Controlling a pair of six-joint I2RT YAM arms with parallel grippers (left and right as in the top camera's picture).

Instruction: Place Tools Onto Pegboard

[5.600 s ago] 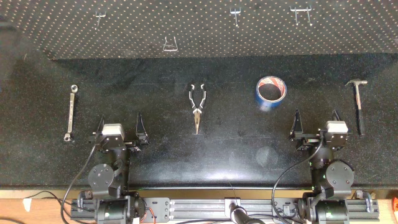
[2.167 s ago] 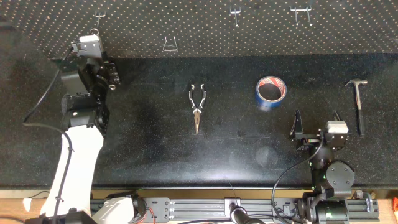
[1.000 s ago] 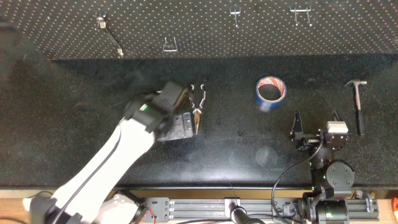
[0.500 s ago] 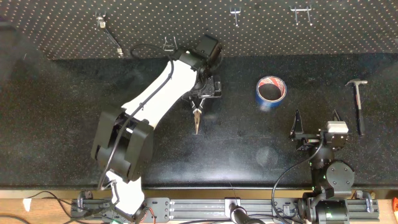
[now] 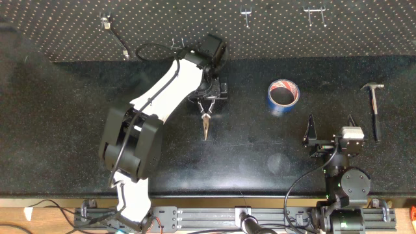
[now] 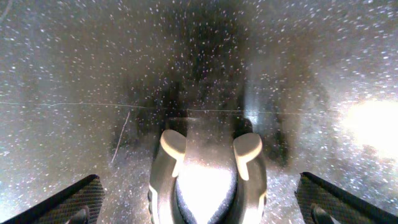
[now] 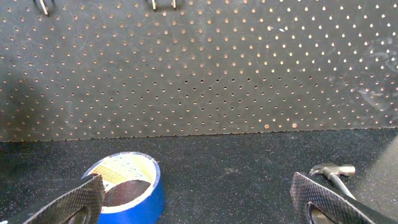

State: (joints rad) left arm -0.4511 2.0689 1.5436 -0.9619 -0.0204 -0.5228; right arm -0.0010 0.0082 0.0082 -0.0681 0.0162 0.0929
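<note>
Steadily now — lower the wide-open left tool (image 6: 199, 202) square over the pliers (image 6: 210, 167) centred beneath it, closing evenly on both handles before lifting.

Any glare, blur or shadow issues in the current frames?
Left wrist view: pliers handles out of focus, strong glare on the mat. Right wrist view: pegboard in focus, no glare. Top view: faint sheen on the mat below the tape roll, shadow across the pegboard's left end.
</note>
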